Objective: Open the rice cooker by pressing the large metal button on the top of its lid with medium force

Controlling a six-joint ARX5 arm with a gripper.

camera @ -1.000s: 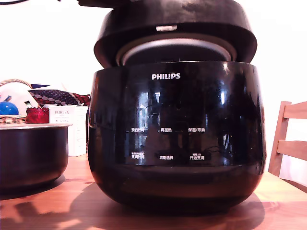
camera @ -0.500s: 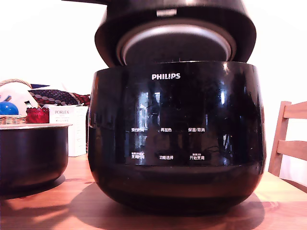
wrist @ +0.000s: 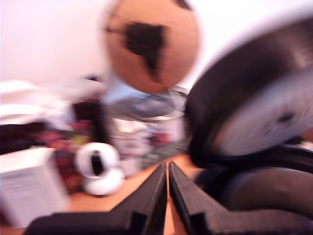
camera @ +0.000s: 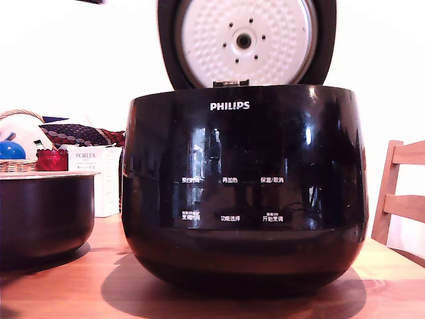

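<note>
The glossy black rice cooker (camera: 242,186) with its white PHILIPS logo fills the middle of the exterior view. Its lid (camera: 169,40) stands upright at the back, with the white dimpled underside (camera: 279,33) and dark hub facing the camera. The metal button is hidden on the lid's far side. In the blurred wrist view the raised lid (wrist: 230,88) and the cooker's rim (wrist: 264,191) lie beside my gripper (wrist: 167,169). The gripper's two black fingers meet at the tips, shut on nothing and clear of the lid.
On the wooden table (camera: 60,286) a dark pot with a pale rim (camera: 43,212) stands at the exterior view's left. Behind it are a white box (camera: 93,179) and a basket (camera: 16,166). A wooden chair (camera: 402,199) stands at the right. The wrist view shows a white ring (wrist: 100,169) and an orange ball (wrist: 151,44).
The lid has swung from partly raised to fully upright, turning its white underside to the camera. The dark arm above it has left toward the exterior view's upper left.
</note>
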